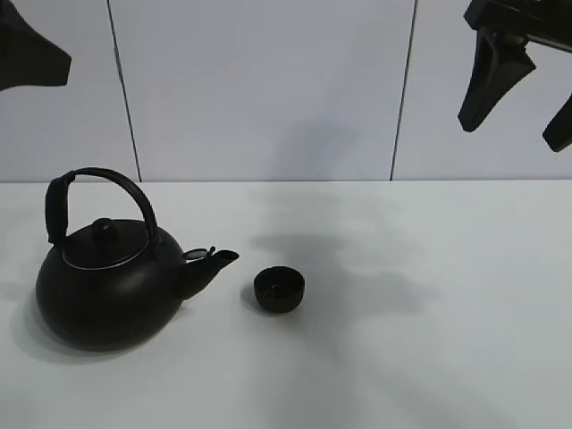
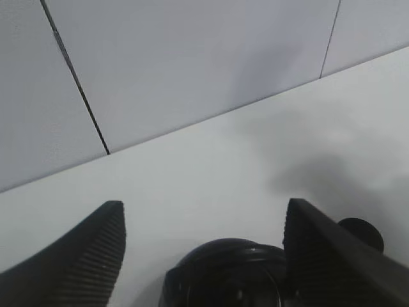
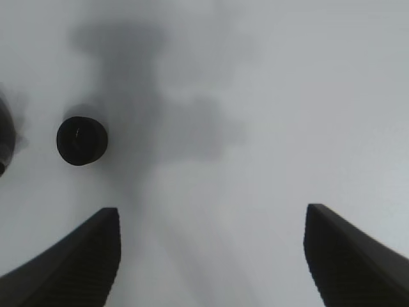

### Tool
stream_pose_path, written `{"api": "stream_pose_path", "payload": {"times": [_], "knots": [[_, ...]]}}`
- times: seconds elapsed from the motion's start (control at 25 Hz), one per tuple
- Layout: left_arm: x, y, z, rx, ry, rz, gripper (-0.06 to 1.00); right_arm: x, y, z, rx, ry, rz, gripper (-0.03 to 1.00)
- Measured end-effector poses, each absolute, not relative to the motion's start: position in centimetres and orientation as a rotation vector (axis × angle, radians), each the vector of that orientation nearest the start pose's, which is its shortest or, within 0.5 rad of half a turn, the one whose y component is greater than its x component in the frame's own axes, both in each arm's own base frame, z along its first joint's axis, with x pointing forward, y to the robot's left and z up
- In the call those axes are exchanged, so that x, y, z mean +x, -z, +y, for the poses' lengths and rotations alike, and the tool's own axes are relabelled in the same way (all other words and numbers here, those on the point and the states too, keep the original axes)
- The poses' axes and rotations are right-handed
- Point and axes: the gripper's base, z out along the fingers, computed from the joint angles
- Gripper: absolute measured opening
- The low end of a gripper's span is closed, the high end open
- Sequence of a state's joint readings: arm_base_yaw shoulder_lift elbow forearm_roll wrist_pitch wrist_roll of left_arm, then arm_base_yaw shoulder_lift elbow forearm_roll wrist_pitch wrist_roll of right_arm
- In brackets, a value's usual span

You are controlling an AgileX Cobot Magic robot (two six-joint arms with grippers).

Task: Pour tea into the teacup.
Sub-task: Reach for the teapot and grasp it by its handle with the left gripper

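Looking at the high view first: the kettle [image 1: 107,286] sits on the left of the table [image 1: 429,357], spout aimed at the teacup [image 1: 279,290] just beside it, not touching. The kettle looks heavy and rigid with a slick round belly, so I'd grab the top of the arched handle [image 1: 112,179]. The cup looks light and easy to knock. Left gripper [image 1: 31,54] and right gripper [image 1: 511,130] both hang high, well above everything. Left wrist view: fingers [image 2: 96,256] spread wide, holding nothing, kettle underneath, framed between them. Right wrist view: fingers spread too, empty, aimed down at bare table with the teacup off to one side
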State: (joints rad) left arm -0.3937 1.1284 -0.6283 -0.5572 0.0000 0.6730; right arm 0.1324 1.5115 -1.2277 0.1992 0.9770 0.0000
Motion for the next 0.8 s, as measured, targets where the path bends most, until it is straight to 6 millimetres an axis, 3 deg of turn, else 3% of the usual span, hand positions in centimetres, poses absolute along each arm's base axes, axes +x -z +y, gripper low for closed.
{"api": "stream_pose_path", "payload": {"times": [0.36, 0.52, 0.8], "knots": [[21.5, -27.3, -9.2, 0.313, 0.256, 1.893, 0.49, 30.3, -29.7, 5.5, -0.091, -0.289, 2.737, 0.55], [20.5, -25.9, -9.6, 0.269, 0.274, 1.806, 0.49, 30.3, -29.7, 5.5, -0.100, -0.287, 2.736, 0.55], [18.3, -23.6, -8.6, 0.205, 0.388, 1.610, 0.49, 30.3, -29.7, 5.5, -0.104, -0.287, 2.736, 0.55]]}}
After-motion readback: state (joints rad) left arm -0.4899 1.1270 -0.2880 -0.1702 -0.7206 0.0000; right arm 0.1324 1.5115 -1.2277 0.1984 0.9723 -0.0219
